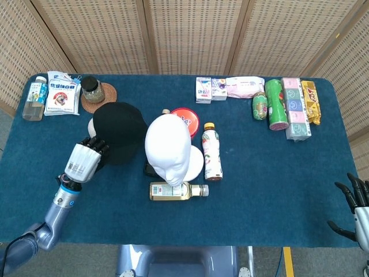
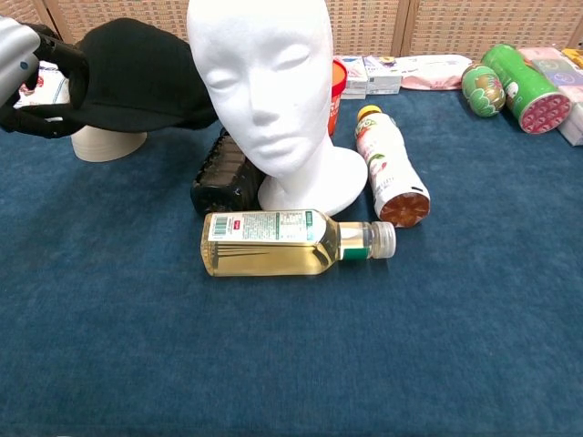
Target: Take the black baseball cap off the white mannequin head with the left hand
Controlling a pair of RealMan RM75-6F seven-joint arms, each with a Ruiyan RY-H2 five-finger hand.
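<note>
The cap (image 1: pixel 118 137) is off the mannequin head (image 1: pixel 168 151) and in my left hand (image 1: pixel 83 162), which grips it at the edge nearest the table's left side, fingers curled over the dark fabric. It hangs low over the left half of the table, just beside the bare white head, and in the chest view it covers the upper part of a beige bowl (image 2: pixel 107 144) beneath it; I cannot tell whether it touches the bowl.

I judge the cap light and soft in the crown, with only the brim stiff, so it should sag and fold where it is unsupported. A firm hold on a seam or the brim looks better than a loose pinch of cloth, since the fabric may slide.

Its dome faces up. Its long axis seems to run roughly from my hand toward the mannequin head, though I cannot make out which end carries the brim.

My right hand (image 1: pixel 354 208) holds nothing, fingers spread, at the table's near right corner.
</note>
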